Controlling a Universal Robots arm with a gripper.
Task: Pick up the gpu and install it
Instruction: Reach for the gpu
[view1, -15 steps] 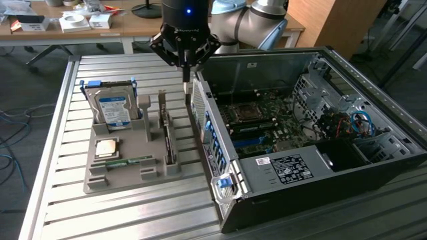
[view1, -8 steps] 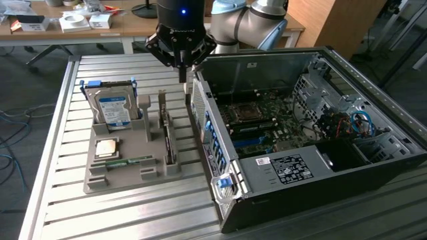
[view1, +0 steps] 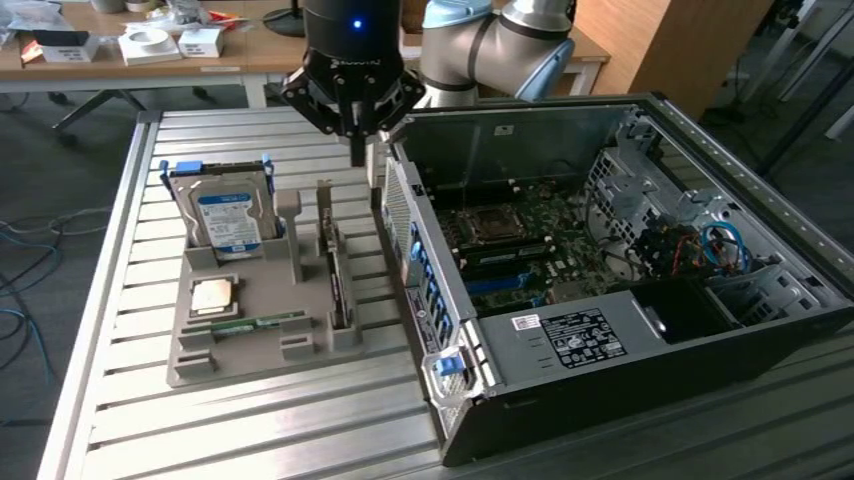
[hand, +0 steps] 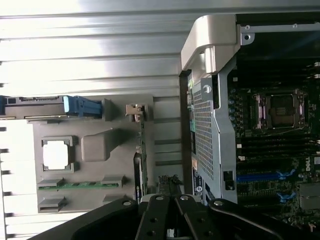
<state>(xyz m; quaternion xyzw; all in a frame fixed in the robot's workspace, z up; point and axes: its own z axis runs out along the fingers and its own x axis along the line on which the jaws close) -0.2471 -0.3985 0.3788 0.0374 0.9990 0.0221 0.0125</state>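
Note:
The gpu stands on edge in a slot of the grey holder, dark board down, silver bracket at its far end. The wrist view sees the gpu edge-on. My gripper hangs shut above the table, over the gap between the card and the open computer case. Nothing sits between its fingers. In the wrist view the black fingers of the gripper meet near the gpu's lower end.
The holder also carries an upright hard drive with blue rails, a square processor and a green memory stick. Inside the case lies the motherboard. A cluttered desk stands behind the slatted metal table.

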